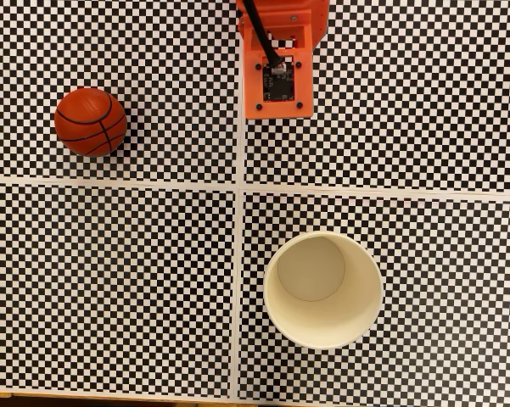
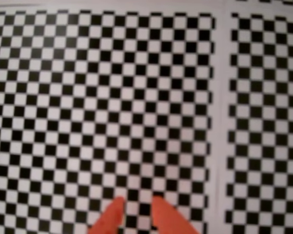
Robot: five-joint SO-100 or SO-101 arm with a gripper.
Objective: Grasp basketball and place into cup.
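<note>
Basketball (image 1: 90,121) sitting at upper left in the fixed view, alone on the checkered table (image 1: 136,280), seam lines showing, nothing touching it. Cup (image 1: 323,290) standing upright at lower right of the same view, mouth open to the camera, inside bare, well apart from the ball and across the white cross-shaped seams (image 1: 238,254) dividing the checker sheets. Orange arm housing (image 1: 280,59) poking in from the top edge of the fixed view, just right of the vertical seam, circuit board exposed, black cable (image 1: 259,30) running up and out of frame. No fingers visible there.

Over to the wrist view: gripper (image 2: 136,207) entering from the bottom edge, two orange fingertips (image 2: 112,214) pointing up the picture, slightly apart, a narrow strip of checker pattern showing between them, nothing held. Picture soft and blurred. Only checkerboard ahead of the tips, a white seam (image 2: 219,122) running down the right side. Neither ball nor cup in that view. Ball resting free on the table, outside the cup.
</note>
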